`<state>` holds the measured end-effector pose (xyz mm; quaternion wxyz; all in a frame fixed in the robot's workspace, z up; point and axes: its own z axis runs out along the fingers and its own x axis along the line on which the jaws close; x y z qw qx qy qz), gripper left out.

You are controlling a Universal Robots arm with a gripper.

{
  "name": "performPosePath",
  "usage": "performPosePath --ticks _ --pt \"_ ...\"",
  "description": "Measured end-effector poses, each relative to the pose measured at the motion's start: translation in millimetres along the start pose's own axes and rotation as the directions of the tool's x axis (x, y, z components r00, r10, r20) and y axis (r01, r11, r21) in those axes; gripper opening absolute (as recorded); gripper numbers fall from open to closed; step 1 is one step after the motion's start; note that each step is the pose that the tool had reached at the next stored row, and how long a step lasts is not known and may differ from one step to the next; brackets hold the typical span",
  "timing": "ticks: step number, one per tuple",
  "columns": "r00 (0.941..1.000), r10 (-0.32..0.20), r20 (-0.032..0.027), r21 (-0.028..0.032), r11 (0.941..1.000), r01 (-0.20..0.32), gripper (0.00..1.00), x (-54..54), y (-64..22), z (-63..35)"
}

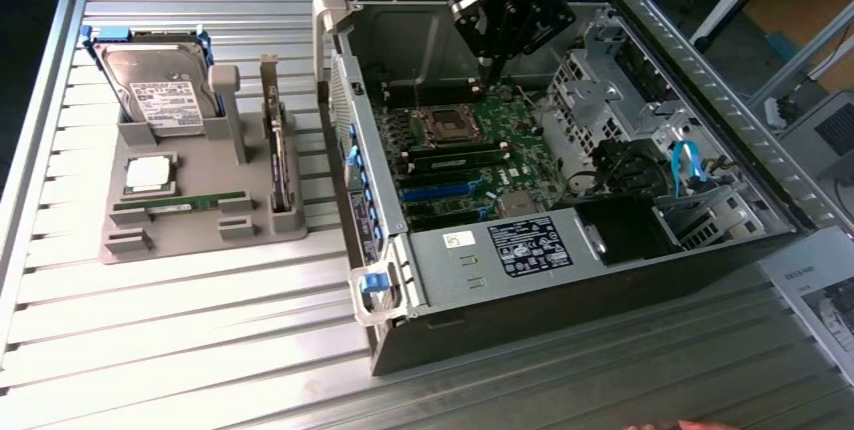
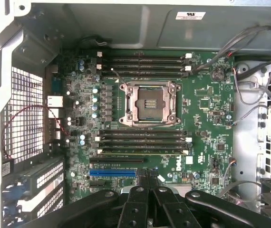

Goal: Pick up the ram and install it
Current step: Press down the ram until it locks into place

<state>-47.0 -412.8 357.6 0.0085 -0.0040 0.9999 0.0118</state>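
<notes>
A ram (image 1: 180,203), a thin green stick, lies in the slot behind the empty front one of the grey holder (image 1: 200,235) at the exterior view's left. My gripper (image 1: 485,78) hangs inside the open computer case (image 1: 561,250), over the motherboard (image 2: 202,104), far from that stick. Its fingers (image 2: 136,190) are pressed together with nothing between them. Just beyond the fingertips run the long memory slots (image 2: 142,142). The slot nearest them holds a pale-edged strip (image 2: 142,152) that may be a seated stick; I cannot tell for sure.
The holder also carries a hard drive (image 1: 160,90), a square silver processor chip (image 1: 147,172) and an upright dark expansion card (image 1: 278,150). The empty processor socket (image 2: 150,102) sits mid-board. Cables (image 2: 249,47) and a drive cage (image 1: 627,100) crowd the case's far side. A hand (image 1: 681,424) shows at the front edge.
</notes>
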Motion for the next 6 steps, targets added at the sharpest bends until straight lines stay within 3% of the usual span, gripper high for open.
performPosePath --ticks 6 --pt "1.0000 0.000 -0.0011 0.0000 1.0000 0.000 0.10 -0.4 0.0 0.0"
